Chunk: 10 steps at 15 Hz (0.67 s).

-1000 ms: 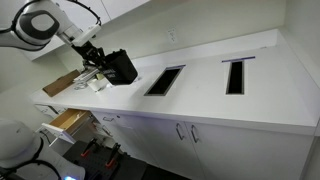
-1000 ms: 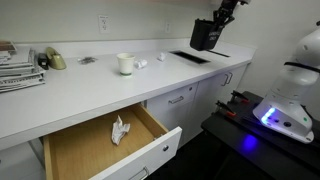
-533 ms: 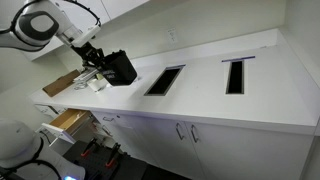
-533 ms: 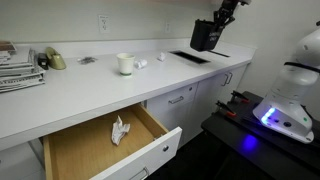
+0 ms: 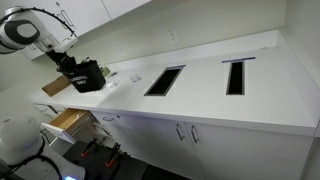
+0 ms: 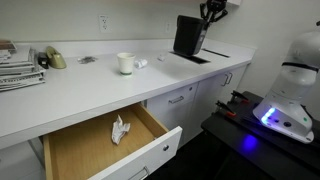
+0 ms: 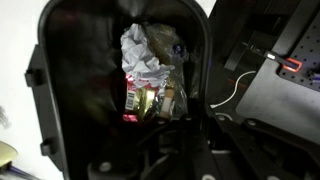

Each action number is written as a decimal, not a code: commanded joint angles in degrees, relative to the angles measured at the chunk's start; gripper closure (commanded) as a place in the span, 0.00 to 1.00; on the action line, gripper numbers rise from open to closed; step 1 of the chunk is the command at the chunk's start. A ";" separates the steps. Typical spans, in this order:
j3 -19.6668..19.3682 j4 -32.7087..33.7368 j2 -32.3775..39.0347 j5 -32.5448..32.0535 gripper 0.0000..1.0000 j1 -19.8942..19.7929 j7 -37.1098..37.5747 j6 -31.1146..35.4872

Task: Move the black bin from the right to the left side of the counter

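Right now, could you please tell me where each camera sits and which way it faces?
Exterior view: high above the counter, facing down along it; shows the arm holding the black bin.
Exterior view: above the open drawer, facing along the counter; shows the gripper atop the bin.
Wrist view: looks down into the bin at crumpled paper; gripper indistinct.
Shared: the bin appears in all three.

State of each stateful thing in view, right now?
black bin: held at its top by the hand, trash inside
hand: shut on black bin
drawer: pulled open, crumpled paper inside
cup: upright on counter
cabinet doors: shut
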 commanded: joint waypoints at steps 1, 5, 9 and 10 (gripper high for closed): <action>2.98 5.47 2.99 4.05 0.98 5.74 -4.53 -3.24; 5.87 11.92 12.55 5.54 0.98 9.76 -11.85 1.05; 8.92 12.01 13.88 6.32 0.91 8.06 -15.89 1.22; 9.48 13.56 16.12 6.67 0.91 7.92 -17.74 1.47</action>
